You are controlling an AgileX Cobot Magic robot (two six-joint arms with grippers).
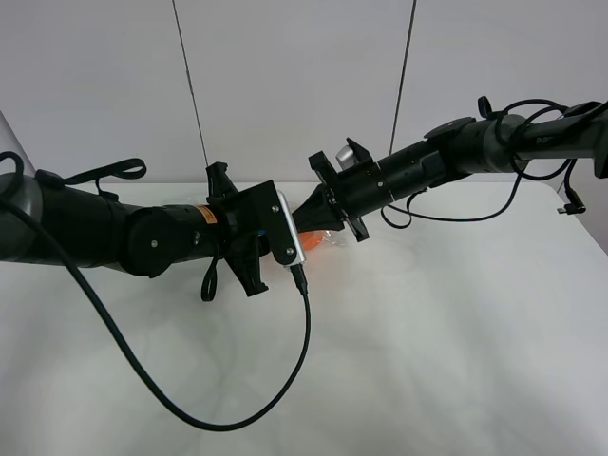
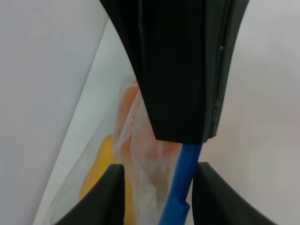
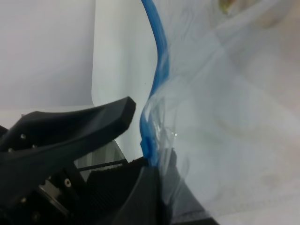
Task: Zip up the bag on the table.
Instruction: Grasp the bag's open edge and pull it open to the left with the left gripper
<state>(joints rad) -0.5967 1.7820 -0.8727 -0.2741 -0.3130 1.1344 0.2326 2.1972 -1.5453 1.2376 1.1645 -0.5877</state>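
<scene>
The clear bag [image 1: 321,243] lies on the white table [image 1: 456,313] where both arms meet, mostly hidden by them; an orange patch shows through. In the left wrist view the bag [image 2: 140,154] shows the orange [image 2: 127,110], yellow pear [image 2: 101,176] and blue zip strip [image 2: 180,187]. My left gripper [image 2: 158,173] is open, a finger on each side of the strip. My right gripper [image 1: 309,220] is shut on the strip's end [image 3: 149,140]; it is the black mass in the left wrist view [image 2: 183,70]. The eggplant is hidden.
A black cable [image 1: 285,380] loops from the left wrist camera [image 1: 290,236] down over the table's front. Another cable [image 1: 532,180] hangs off the right arm near the back right. Two thin cords [image 1: 195,95] run down the white wall behind.
</scene>
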